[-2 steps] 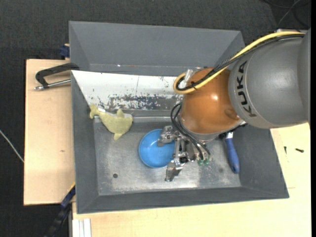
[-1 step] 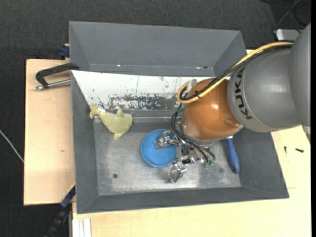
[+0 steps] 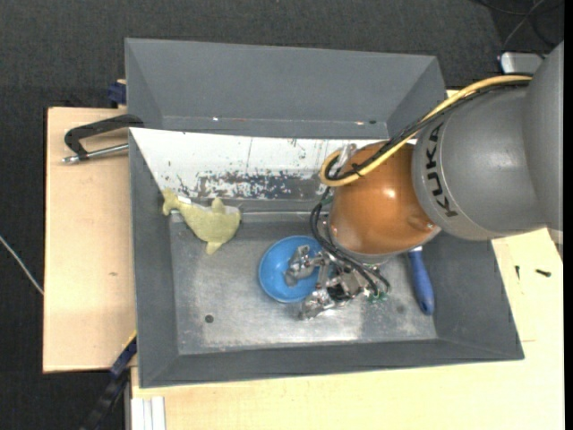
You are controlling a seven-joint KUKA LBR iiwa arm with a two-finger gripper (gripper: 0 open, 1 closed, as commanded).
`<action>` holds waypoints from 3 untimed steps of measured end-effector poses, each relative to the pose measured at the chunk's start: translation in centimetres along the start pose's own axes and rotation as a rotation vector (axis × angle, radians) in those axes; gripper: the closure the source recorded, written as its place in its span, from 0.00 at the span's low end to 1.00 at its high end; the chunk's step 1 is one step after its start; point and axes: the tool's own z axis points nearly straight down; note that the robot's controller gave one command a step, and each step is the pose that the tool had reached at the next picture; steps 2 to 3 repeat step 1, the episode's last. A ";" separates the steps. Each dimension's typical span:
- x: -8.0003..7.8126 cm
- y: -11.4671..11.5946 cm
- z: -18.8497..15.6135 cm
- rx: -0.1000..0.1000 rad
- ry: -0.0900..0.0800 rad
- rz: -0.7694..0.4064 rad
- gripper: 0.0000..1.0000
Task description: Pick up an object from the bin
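gripper (image 3: 310,285) low at centre-bottom of frame | jaws spread apart, gripping nothing, one finger (image 3: 303,261) over the blue round dish (image 3: 279,271), the other just beyond its lower-right rim | blue pen-like stick (image 3: 421,287) to the right | yellow-green soft toy (image 3: 208,221) upper left of bin (image 3: 224,330) floor

Arm: the grey link (image 3: 488,164) marked KUKA enters from the right edge and slants leftward and down.
Wrist: the rounded orange cover (image 3: 376,209) sits at the link's left end and faces downward.
Cables: a yellow-and-black cable (image 3: 448,106) arcs along the link's far side to the top of the cover; thin dark wires loop at the cover's left.
Gripper: the metal gripper (image 3: 315,287) hangs under the cover on its near-left side, pointing down, right of the scene's centre.
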 end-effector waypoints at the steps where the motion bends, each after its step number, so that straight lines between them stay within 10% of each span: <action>1: -1.0 0.8 -13.0 0.007 0.004 -0.105 1.00; 3: -1.0 0.8 -13.0 0.007 0.004 -0.105 1.00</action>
